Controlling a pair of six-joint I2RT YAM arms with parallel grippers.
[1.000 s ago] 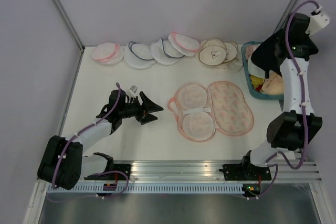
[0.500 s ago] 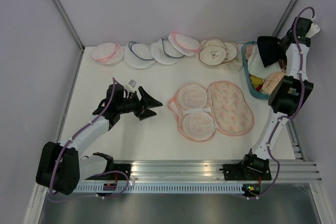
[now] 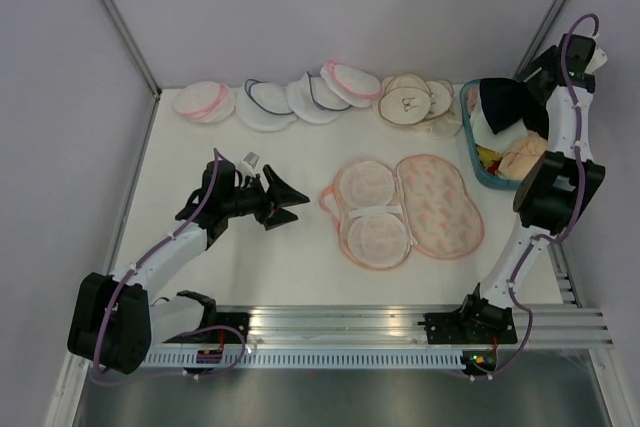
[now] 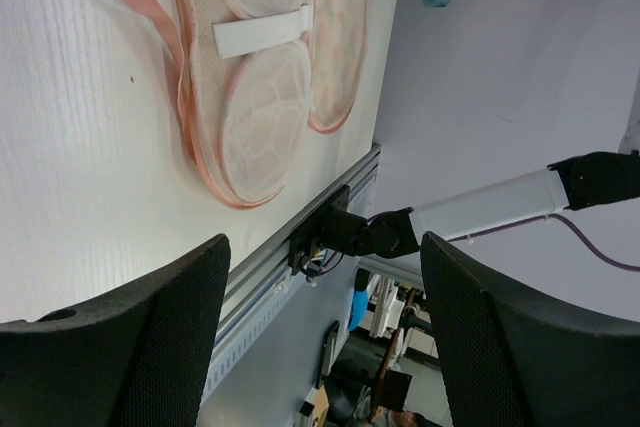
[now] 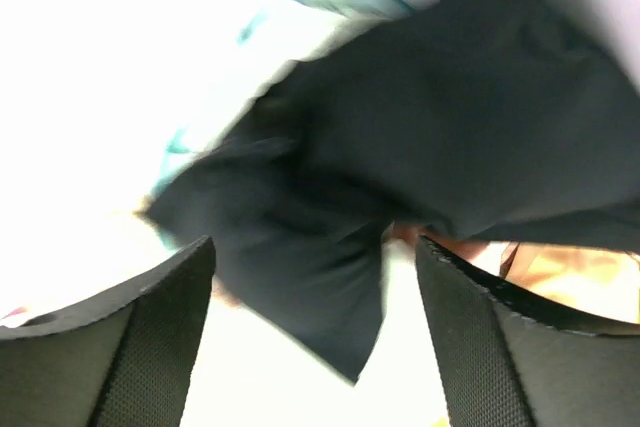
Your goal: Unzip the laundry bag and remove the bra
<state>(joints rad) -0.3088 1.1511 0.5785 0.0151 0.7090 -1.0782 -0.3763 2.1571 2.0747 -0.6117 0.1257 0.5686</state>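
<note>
Judging by how things lie, the job looks all but finished. The laundry bag (image 3: 405, 212) is unzipped and spread flat like an open shell, its mesh-lined half beside its patterned half. Nothing black shows inside either one. Each half runs lengthwise from the far side toward the arm bases, tilted slightly, with the open insides facing up.

The black bra (image 3: 505, 104) is out of the bag, to its far right, bunched over the far end of a teal basket (image 3: 468, 142) of other garments. It is too crumpled for me to tell which way it points, or whether it has settled.

The right gripper (image 3: 525, 82) hangs just above the bra. In its wrist view the fingers stand wide apart, and the blurred fabric lies beyond them, not pinched. The left gripper (image 3: 298, 205) hovers to the left of the bag, apart from it, spread open and empty.
</note>
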